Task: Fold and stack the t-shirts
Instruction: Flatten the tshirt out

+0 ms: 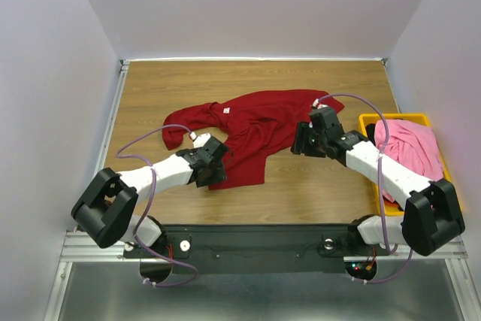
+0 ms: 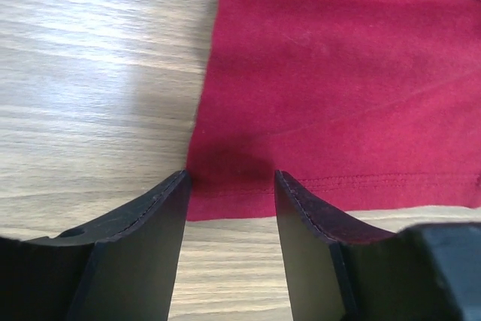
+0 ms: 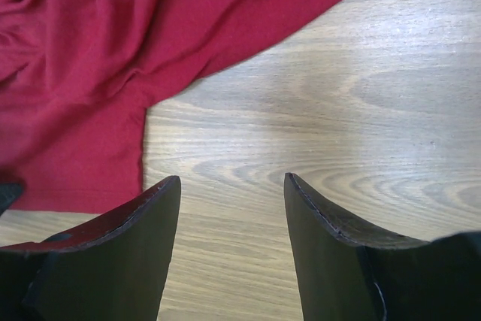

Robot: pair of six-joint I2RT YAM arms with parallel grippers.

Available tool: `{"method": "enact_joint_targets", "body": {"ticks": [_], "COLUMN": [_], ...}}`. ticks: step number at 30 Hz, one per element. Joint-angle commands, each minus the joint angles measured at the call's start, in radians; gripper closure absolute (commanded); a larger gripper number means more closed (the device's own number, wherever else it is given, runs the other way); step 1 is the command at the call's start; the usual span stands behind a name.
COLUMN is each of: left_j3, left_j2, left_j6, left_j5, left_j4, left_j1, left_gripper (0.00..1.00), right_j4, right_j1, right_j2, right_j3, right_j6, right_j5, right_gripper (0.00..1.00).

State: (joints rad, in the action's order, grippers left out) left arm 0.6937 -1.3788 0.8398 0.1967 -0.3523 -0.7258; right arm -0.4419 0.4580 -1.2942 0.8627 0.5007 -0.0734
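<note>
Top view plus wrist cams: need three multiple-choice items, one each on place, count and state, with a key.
1. Where is the pink t-shirt?
A) in the yellow bin
B) on the wall
C) on the floor

2. How many t-shirts lie on the table?
A) none
B) one
C) three

3. The right gripper is:
A) shut on cloth
B) shut on the bin's rim
C) open over bare wood

Key:
1 A, pink cloth fills the bin at the table's right edge.
2 B, only the red t-shirt is spread on the wood.
3 C, its wrist view shows the fingers apart with wood grain between them and the red cloth off to one side.
</note>
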Motion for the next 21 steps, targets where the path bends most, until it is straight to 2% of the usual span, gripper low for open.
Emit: {"method": "enact_joint_targets", "body": {"ticks": [1, 15, 21], "left_j3": [0.021, 0.013, 0.026], "left_j2": [0.020, 0.041, -0.035], "left_j6": [0.039, 0.062, 0.047], "left_j5": [0.076, 0.095, 0.096], "left_j4": [-0.059, -0.099, -0.082], "left_j1": [-0.004, -0.004, -0.015], "left_gripper": [0.40, 0.37, 0.39], "right_j4": [0.016, 0.011, 0.009], "right_j1": [-0.010, -0.019, -0.021], "right_j2": [0.050, 0.085, 0.096], "right_j3": [-0.008, -0.039, -0.044], "right_j6": [-0.031, -0.050, -0.045], "right_j5": [0.017, 0.041, 0.047], "right_gripper": [0.37, 0.37, 0.37]}}
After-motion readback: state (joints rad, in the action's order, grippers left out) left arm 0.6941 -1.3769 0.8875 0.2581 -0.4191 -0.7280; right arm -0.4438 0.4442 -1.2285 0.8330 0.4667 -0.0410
